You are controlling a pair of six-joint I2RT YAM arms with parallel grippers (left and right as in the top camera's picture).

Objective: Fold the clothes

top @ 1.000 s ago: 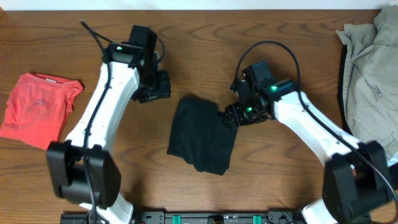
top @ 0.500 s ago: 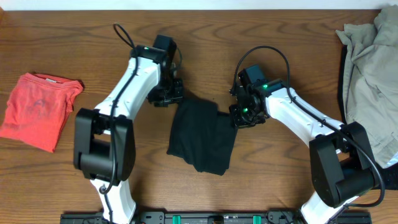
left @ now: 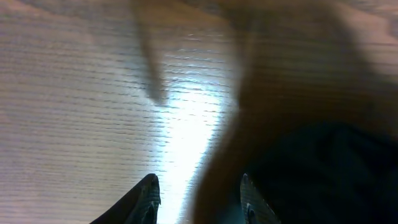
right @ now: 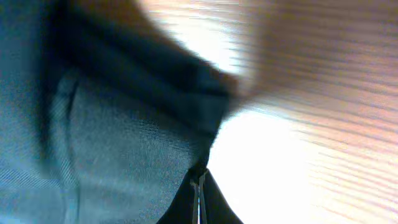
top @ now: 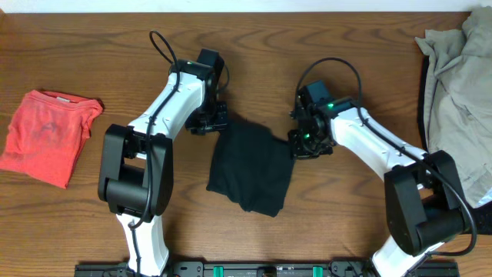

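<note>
- Your table [top: 361, 223] is brown wood with grain running left to right; it fills nearly the whole overhead view, so you see only a thin white strip beyond it along the top edge.
- A dark rail with green clips [top: 231, 270] runs along the bottom edge of the frame, where both arms are mounted.
- The black shirt [top: 250, 165] lies in a bunched heap at the centre of the table, between the two arms.
- The red tee [top: 48, 135] lies flat at the far left, well apart from the shirt.
- The beige garment [top: 461, 85] is heaped at the right edge and partly cut off by the frame.
- Your left gripper [top: 209, 119] sits at the shirt's upper left corner. Its fingers [left: 149, 193] are spread, with only bare, glare-lit wood between them and the dark cloth just to the right.
- Your right gripper [top: 300, 144] is at the shirt's upper right edge. Its fingertips [right: 199, 190] are pressed together right at the cloth's border; you cannot tell whether any fabric is caught between them.
</note>
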